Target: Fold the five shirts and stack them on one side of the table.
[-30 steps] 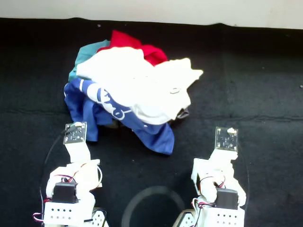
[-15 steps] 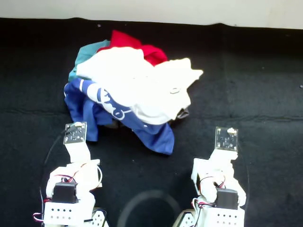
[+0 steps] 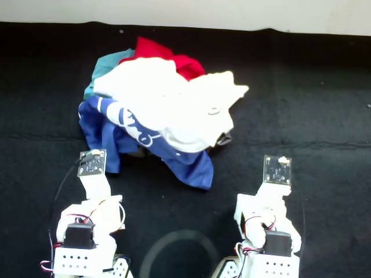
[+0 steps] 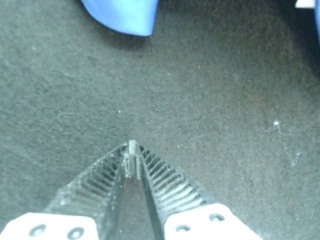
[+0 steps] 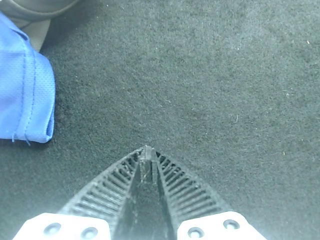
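Observation:
A loose heap of shirts lies left of centre at the back of the table: a white shirt [image 3: 174, 104] on top, a blue shirt [image 3: 185, 162] spilling toward the front, a red shirt [image 3: 174, 58] and a teal shirt [image 3: 104, 66] behind. My left gripper [image 4: 131, 148] is shut and empty over bare black cloth, a blue shirt corner [image 4: 125, 15] a short way ahead. My right gripper [image 5: 146, 151] is shut too, with a blue shirt hem [image 5: 25, 95] off to one side. Both arms sit folded at the front edge, the left arm [image 3: 93, 168] and the right arm [image 3: 277, 171].
Black cloth [image 3: 313, 104] covers the table; its right half is bare. A pale wall strip [image 3: 232, 11] borders the far edge. A faint ring [image 3: 179, 255] marks the cloth between the arm bases.

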